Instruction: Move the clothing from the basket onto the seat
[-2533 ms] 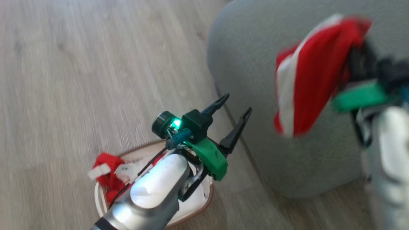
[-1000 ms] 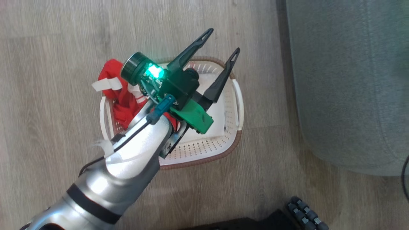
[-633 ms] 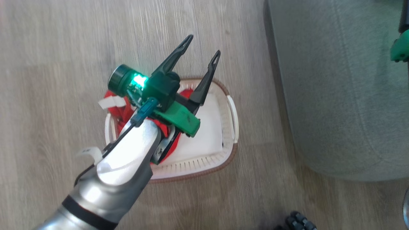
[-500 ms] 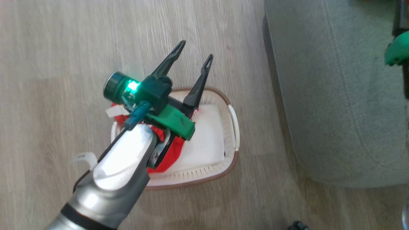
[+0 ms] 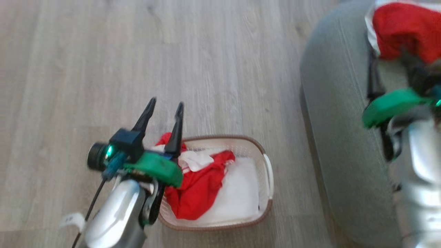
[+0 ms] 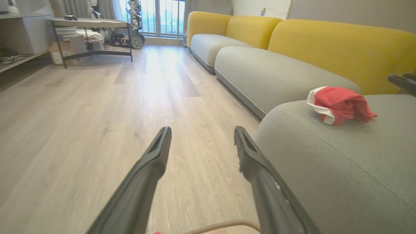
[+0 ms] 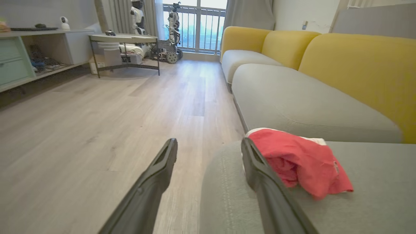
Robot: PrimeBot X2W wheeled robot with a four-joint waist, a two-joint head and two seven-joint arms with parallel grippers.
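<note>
the head view looks steeply down on the basket (image 5: 268,174) at lower centre. both wrist views face level along the floor (image 6: 81,123), sharing the seat (image 6: 325,169) and red clothing (image 6: 341,104) at right.

basket (image 5: 268,174) on floor (image 5: 103,69), clothing (image 5: 403,31) on seat (image 5: 330,103)

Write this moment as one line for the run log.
left pincer open, near basket | right pincer open, over seat | one red garment on seat | more clothing in basket | task unfinished
</note>
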